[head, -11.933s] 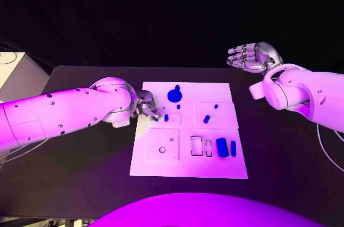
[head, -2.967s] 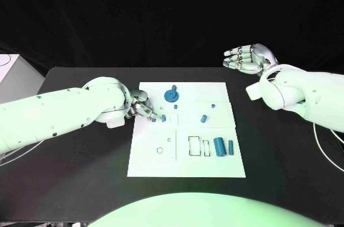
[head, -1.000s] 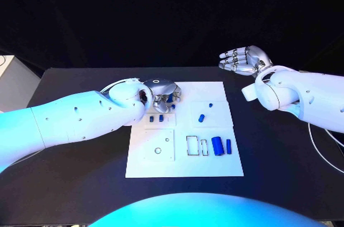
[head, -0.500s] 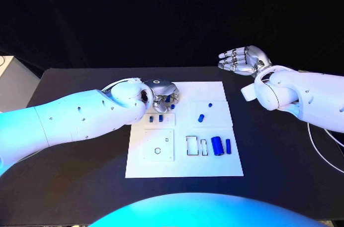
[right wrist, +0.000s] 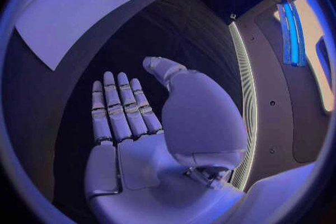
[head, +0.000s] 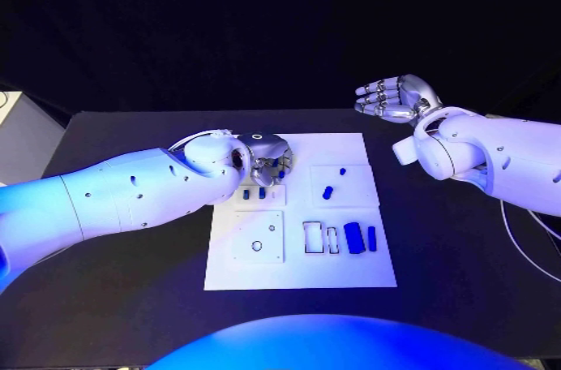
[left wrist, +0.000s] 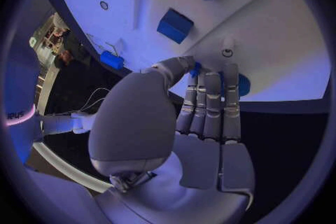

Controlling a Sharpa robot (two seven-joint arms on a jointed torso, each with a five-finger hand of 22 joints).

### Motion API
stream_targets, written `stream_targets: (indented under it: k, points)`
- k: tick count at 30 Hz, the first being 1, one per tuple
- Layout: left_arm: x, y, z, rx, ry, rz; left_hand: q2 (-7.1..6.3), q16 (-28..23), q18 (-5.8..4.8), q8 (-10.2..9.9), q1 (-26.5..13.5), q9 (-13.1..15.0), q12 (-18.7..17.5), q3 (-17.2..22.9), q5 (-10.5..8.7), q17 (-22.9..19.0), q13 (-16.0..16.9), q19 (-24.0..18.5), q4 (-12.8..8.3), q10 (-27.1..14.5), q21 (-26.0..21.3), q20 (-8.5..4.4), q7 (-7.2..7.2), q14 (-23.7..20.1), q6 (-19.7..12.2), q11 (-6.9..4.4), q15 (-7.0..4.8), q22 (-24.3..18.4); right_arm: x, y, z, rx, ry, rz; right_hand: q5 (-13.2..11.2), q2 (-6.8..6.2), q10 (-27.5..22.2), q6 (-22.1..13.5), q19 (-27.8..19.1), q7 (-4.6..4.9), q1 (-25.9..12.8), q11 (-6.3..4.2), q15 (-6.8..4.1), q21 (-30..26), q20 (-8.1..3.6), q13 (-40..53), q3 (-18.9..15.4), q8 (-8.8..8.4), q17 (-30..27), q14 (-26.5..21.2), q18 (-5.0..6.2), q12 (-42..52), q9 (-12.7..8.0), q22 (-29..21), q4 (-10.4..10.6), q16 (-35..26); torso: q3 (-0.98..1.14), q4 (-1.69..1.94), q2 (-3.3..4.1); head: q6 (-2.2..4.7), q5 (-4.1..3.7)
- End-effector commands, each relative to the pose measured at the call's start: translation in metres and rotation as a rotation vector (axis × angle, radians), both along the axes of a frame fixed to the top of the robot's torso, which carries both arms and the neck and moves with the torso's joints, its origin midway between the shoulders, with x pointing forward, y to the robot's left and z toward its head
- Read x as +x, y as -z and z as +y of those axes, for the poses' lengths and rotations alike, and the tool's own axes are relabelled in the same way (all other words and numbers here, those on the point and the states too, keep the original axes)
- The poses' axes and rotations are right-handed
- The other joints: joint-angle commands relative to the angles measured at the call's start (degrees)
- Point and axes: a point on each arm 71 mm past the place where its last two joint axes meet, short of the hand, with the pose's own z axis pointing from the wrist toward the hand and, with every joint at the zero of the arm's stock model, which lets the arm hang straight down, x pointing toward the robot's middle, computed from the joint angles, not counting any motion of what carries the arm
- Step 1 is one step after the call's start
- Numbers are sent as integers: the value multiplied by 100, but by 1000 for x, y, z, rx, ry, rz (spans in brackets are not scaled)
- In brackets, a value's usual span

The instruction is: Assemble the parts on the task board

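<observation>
Left hand (head: 267,152) is being held over the far left part of the task board (head: 303,266), its fingers (left wrist: 210,102) lying close together and nearly straight, with the thumb bent across toward them. Fingertips are being held at a small blue part (left wrist: 241,84) in the board's far half; whether it is being gripped or only touched cannot be told. Nearer on the board, two blue pieces (head: 357,238) are lying side by side. Right hand (head: 391,97) is being held raised beyond the table's far right, palm inward, fingers loosely apart, holding nothing.
</observation>
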Motion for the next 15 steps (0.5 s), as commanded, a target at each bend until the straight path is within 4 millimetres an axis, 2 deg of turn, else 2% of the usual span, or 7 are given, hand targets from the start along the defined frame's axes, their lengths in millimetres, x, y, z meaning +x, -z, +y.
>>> stream_targets:
  k: [1,6,9,12,14,15]
  points:
    - [-2,1,-2,-1,19,17,68,59,79,-52,-21,-10,-53,34,-31,11,-31,5,-1,87,36,-36,-6,5,68,-10,-50,17,-1,0,2,4,-22,-3,25,43,49,40,27,418,-11,8,-15,-18,-5,-1,-8,-29,-5,-25,-53,-2,-5,-5,-13,-10,-2,0,-1,1,1]
    - [-2,2,-2,-3,18,21,104,184,77,-102,-41,-14,-159,41,-46,111,-121,12,-18,266,61,-48,16,114,208,-23,-52,48,-1,0,2,4,-22,-3,25,43,49,40,27,418,-11,8,-15,-18,-5,-1,-8,-29,-5,-25,-53,-2,-5,-5,-13,-10,-1,4,-1,1,1]
    - [-2,2,-2,-4,15,19,181,458,77,-141,-24,17,-268,48,-54,526,-203,75,-60,619,137,-53,47,495,399,-69,-37,103,-1,0,2,4,-22,-3,25,43,49,40,27,418,-11,8,-15,-18,-5,-1,-8,-29,-5,-25,-53,-2,-5,-5,-13,-10,0,0,-2,1,0]
    - [-1,1,-1,-9,11,13,242,574,78,-172,-1,54,-404,53,-61,674,-270,112,-106,849,193,-52,73,654,535,-83,-31,145,-1,0,2,4,-22,-3,25,43,49,40,27,418,-11,8,-15,-18,-5,-1,-8,-29,-5,-25,-53,-2,-5,-5,-13,-10,-2,-1,-2,1,-2]
    - [-1,1,-1,-13,9,8,317,708,49,-182,42,97,-491,61,-116,949,-302,272,-163,1052,352,-61,97,887,670,-101,-44,305,-1,0,2,4,-22,-4,27,47,54,47,23,419,-15,9,-16,-17,-4,-2,-6,-33,-12,-23,-52,-5,-8,-14,-12,-9,-1,-2,-1,1,3]
    - [-1,1,-1,-15,8,6,393,791,30,-226,124,125,-594,167,-663,1108,-332,373,-249,1195,460,-80,118,1041,742,-107,-54,409,-1,0,2,4,-22,-4,27,47,54,47,23,419,-15,9,-16,-17,-4,-2,-6,-33,-12,-23,-52,-5,-8,-14,-12,-9,0,-1,0,1,3]
